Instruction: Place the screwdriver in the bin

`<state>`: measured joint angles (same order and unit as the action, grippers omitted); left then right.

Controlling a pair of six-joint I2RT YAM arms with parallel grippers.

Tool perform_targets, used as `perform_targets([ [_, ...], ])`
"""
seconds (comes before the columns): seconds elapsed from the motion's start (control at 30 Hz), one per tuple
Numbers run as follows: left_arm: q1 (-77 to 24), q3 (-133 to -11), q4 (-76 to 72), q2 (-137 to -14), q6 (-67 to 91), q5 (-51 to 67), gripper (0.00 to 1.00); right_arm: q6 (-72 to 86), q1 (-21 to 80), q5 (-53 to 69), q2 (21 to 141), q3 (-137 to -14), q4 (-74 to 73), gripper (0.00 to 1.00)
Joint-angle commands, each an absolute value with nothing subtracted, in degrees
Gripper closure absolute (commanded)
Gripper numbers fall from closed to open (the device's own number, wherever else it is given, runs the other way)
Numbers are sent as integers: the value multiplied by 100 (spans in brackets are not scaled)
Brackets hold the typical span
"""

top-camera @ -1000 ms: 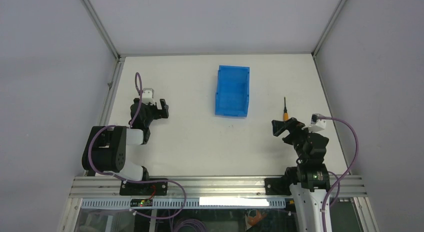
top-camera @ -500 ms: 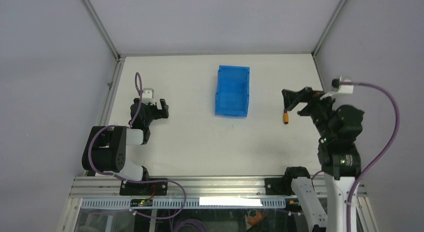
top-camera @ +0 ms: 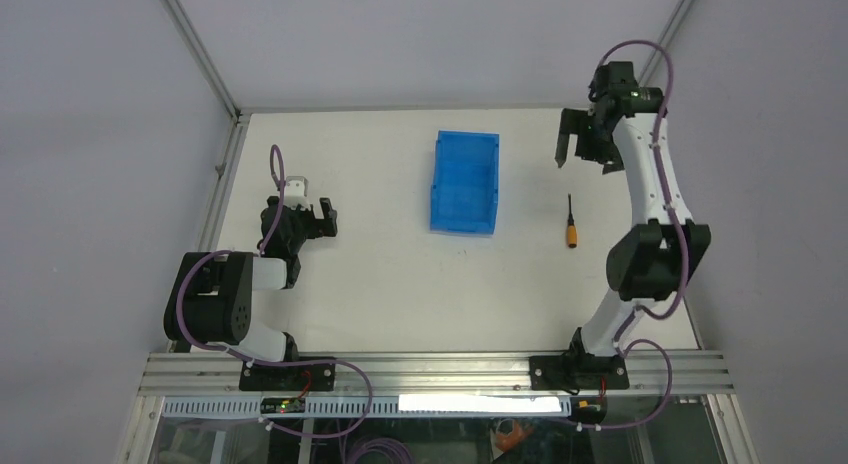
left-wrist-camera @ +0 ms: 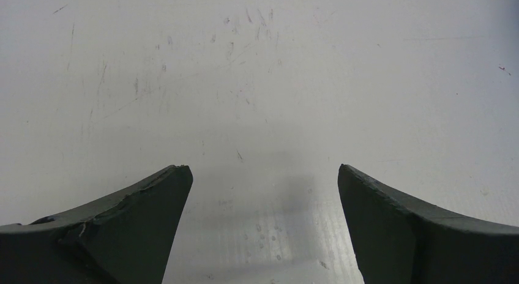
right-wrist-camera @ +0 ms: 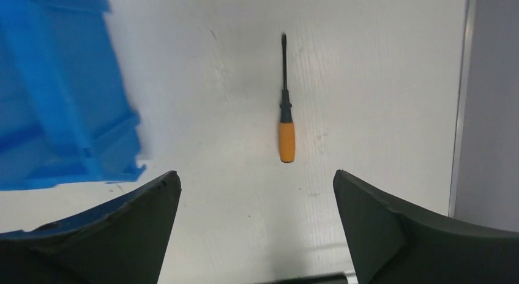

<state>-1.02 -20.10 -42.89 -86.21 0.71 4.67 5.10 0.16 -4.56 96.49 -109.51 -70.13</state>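
Glossy blue plastic bin [top-camera: 463, 222], matt white worktop [top-camera: 380, 274].
Worktop finely scratched; screwdriver [right-wrist-camera: 285, 106] handle smooth orange, shaft dull black.

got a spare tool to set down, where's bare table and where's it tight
Bare: the near table strip in front of the bin; the stretch between left pincer and bin; the far left corner. Tight: the gap between bin and screwdriver, and the far right corner under the open right pincer.
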Motion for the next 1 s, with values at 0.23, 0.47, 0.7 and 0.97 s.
perform_targets([
  [0.23, -53, -2147, -4711, -8629, 123, 572, 1, 252, -326, -714, 11614, -9302, -6549, 5],
  [0.47, -53, -2145, -4713, -8629, 123, 571, 1, 143, -387, -729, 12267, -8884, -5909, 19],
  [0.7, -53, -2149, -4711, -8627, 123, 571, 1, 38, -380, -738, 12343, -9130, -6150, 91],
  [0.97, -52, -2147, -4711, -8624, 123, 578, 1, 128, -369, -569, 11894, -11015, -8462, 100],
])
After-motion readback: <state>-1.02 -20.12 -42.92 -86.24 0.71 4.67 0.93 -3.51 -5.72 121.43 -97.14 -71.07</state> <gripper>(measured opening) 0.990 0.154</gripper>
